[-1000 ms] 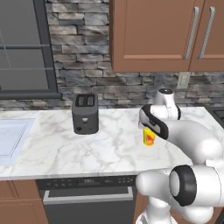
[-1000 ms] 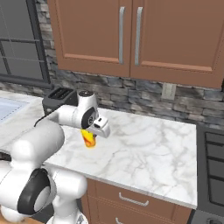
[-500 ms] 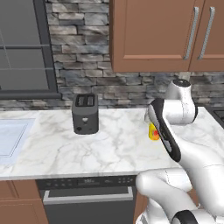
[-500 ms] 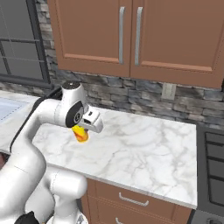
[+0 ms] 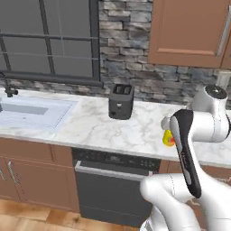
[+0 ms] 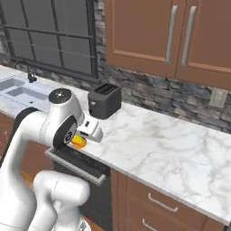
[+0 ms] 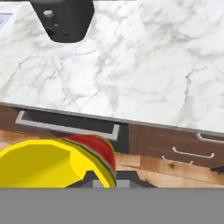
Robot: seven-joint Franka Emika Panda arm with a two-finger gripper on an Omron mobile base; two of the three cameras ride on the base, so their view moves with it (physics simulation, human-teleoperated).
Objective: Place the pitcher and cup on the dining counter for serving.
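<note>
Hand view shows the claw [image 7: 105, 183] closed on the cup [image 7: 57, 162]; the yellow bowl with its red-tinted side fills the lower left, and two dark fingertips show, one inside the cup and one outside its wall. From the right base view, the cup [image 6: 77, 140] hangs in the claw just off the front edge of the tabletop [image 6: 171, 149], in front of the toaster [image 6: 103, 100] and nearer the camera. In the left base view the cup [image 5: 168, 138] sits to the right of the toaster [image 5: 121, 102], half hidden behind the arm's dark-striped link.

The cup looks small, rigid and light, so I judge it will carry easily; the smooth rounded wall could slip or swivel between narrow pads. A pinch across the rim, one finger inside and one outside, seems the soundest hold, and that is how the fingers grip the cup now.

Left of the toaster lies the sink [image 5: 34, 113] with a dark faucet [image 5: 9, 88], under a window [image 5: 49, 38]. Below the toaster, under the tabletop edge, stands a dishwasher [image 5: 115, 189] with a bar handle. Wooden cabinets [image 6: 171, 36] hang above and to the toaster's right, over a stone backsplash [image 5: 135, 54]. Since this marble carries the sink, I take it for the worktop, not the dining counter, so the cup is not yet delivered.
</note>
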